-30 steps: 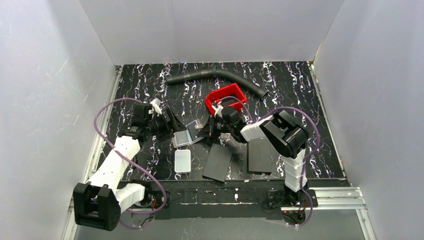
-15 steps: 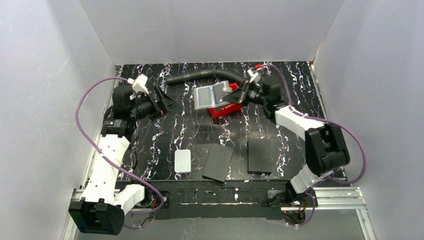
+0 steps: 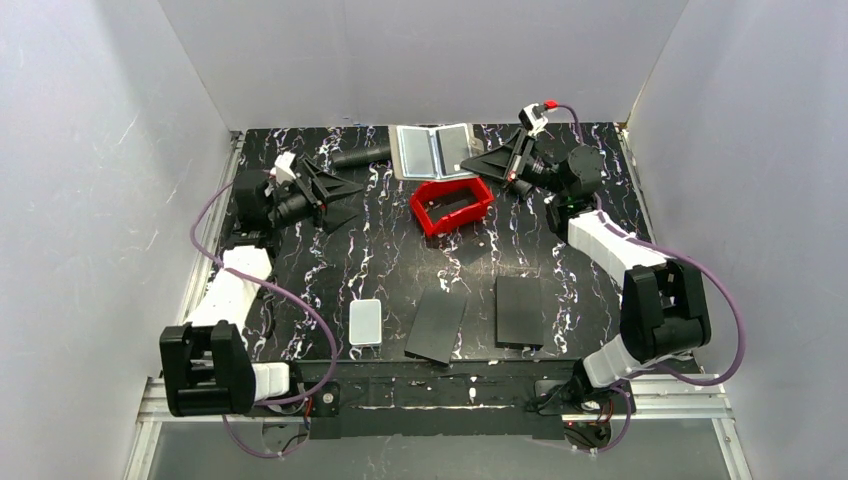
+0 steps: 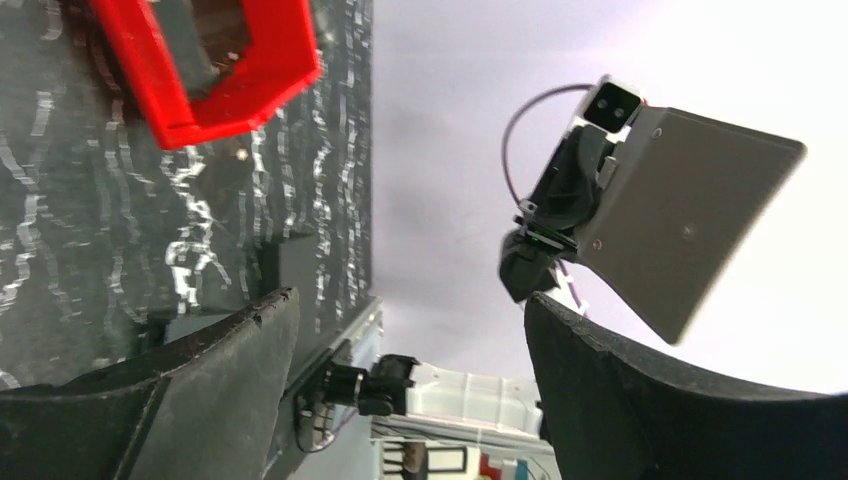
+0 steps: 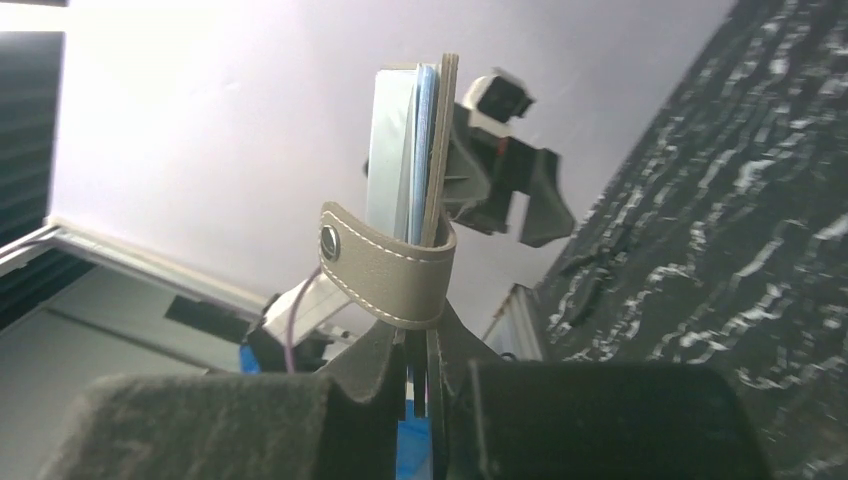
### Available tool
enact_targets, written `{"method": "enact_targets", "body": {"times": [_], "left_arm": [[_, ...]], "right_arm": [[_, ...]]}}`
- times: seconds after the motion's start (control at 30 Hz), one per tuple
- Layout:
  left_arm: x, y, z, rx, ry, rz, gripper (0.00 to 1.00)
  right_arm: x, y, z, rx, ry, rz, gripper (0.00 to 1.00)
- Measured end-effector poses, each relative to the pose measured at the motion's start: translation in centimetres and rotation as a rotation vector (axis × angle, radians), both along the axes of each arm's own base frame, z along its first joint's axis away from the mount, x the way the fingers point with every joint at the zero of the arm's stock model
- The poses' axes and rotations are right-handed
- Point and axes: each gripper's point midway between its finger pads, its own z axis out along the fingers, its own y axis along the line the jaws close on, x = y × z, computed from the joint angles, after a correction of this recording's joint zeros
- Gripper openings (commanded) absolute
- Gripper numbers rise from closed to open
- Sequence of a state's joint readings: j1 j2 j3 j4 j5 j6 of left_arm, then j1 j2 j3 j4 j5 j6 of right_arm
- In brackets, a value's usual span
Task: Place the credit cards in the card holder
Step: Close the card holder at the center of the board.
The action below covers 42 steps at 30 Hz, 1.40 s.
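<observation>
Seemingly the inserting step is not yet done, since a loose dark card is to be seen on the black marbled table (image 3: 380,260) just in front of the red tray. The right arm is stretched toward the far edge. The card holder (image 3: 434,151) is pinched at one edge by the right gripper (image 3: 480,160) and held open in the air beyond the red tray (image 3: 425,215), with its shiny striped inner faces turned up to the overhead camera. The left gripper (image 3: 345,198) is spread wide and empty, well apart from the holder and pointed toward it. Folding the holder shut and fastening its clasp tab (image 5: 385,265) is judged to be what is called for once the loose card is in. That would need the free left fingers brought against the open leaf while the right pinch is held firm. Whether the pale and blue sheets (image 5: 400,140) seen edge-on from the right wrist are the cards themselves or only the holder's own sleeves cannot be told, and their number cannot be counted. Part of the black hose (image 3: 360,157) is covered by the raised holder.
</observation>
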<state>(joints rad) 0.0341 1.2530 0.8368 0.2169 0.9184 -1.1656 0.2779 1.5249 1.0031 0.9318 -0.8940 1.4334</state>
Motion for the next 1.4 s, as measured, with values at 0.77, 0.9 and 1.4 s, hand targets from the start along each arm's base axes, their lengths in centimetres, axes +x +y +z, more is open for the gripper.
{"method": "enact_targets", "body": {"times": [0.77, 0.9, 1.4], "left_arm": [[-3.3, -4.6, 5.7, -0.139, -0.2, -0.221, 0.85], [-3.6, -4.7, 4.4, -0.145, -0.168, -0.217, 0.84], [-3.7, -4.9, 2.7, -0.172, -0.15, -0.191, 0.42]], "right_arm": [[-3.3, 8.8, -3.3, 0.055, 0.085, 0.17, 0.01], [-4.1, 10.0, -4.1, 0.04, 0.087, 0.191, 0.01], [-5.6, 12.9, -7.1, 0.023, 0.145, 0.221, 0.01]]}}
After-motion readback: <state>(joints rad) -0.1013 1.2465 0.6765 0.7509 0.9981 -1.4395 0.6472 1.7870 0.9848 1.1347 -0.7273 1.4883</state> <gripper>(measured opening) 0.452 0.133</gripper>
